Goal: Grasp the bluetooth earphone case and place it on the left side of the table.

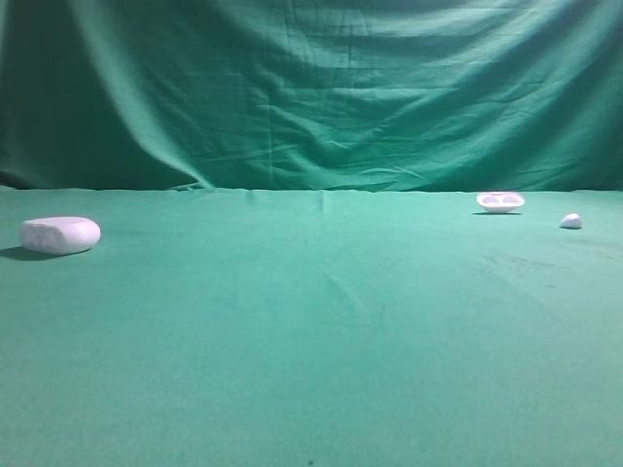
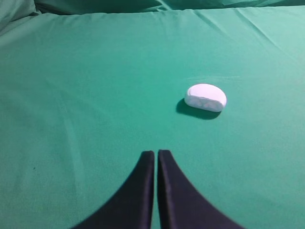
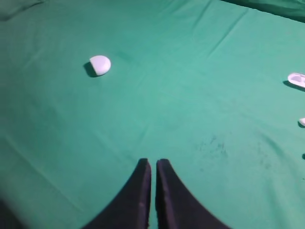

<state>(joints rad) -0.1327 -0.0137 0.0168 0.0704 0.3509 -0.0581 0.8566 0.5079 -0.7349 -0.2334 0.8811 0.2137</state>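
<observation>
Lying on the bench at far left, the bluetooth earphone case is ungripped; both arms' fingers are pressed closed, empty

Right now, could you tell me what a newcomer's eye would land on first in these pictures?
Probably the white case, lying alone at the far left of the green table. Next come the small white dish and a tiny white pebble-like piece beside it at the far right. In the wrist views, the left gripper and right gripper are both shut and hold nothing.
</observation>
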